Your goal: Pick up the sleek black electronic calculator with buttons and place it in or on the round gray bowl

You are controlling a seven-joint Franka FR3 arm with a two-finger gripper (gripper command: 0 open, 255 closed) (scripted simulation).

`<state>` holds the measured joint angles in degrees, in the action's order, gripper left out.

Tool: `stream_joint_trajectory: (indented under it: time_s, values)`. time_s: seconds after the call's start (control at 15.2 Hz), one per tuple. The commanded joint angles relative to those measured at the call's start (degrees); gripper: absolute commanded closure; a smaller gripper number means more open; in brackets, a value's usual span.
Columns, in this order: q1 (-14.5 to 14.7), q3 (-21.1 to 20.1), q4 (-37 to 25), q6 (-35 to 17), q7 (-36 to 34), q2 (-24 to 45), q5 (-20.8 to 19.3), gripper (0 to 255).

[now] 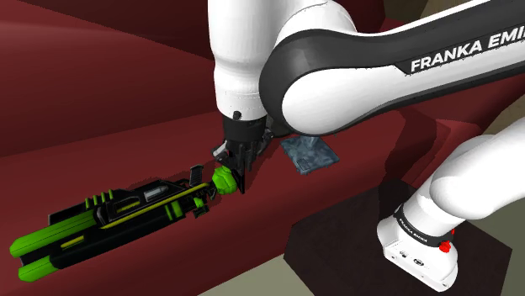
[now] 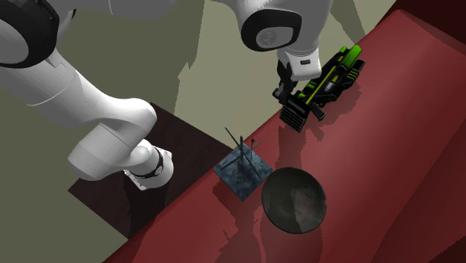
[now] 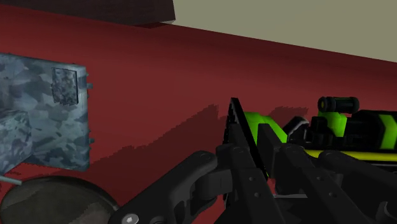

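Note:
The black calculator (image 2: pixel 293 116), a ridged slab, hangs tilted under the white hand, and my gripper (image 2: pixel 296 103) is shut on it. From the shoulder view it is a thin black edge (image 1: pixel 240 182) below my gripper (image 1: pixel 237 166), just above the dark red cushion. In the wrist view its edge (image 3: pixel 234 124) rises between the fingers of my gripper (image 3: pixel 254 175). The round grey bowl (image 2: pixel 293 200) sits on the cushion toward the second exterior view's bottom. Its rim (image 3: pixel 57 200) shows beside the gripper.
A long green and black toy blaster (image 1: pixel 109 217) (image 2: pixel 332 78) (image 3: pixel 331 127) lies right beside the gripper. A blue-grey mottled slab (image 2: pixel 243 172) (image 1: pixel 310 154) (image 3: pixel 38 121) with thin rods stands beside the bowl. The dark stand (image 1: pixel 336 244) is beside the red cushion (image 2: pixel 388 149).

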<state>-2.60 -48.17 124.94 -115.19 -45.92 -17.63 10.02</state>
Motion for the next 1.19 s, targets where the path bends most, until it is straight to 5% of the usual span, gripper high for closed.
stream_joint_trajectory:
  time_s: [0.0,1.12]
  values:
    - [0.04,0.22,-0.57,0.78,0.13,-0.22,0.09,255]
    - [-0.23,2.88,-12.49,13.91,0.97,-1.58,-0.12,255]
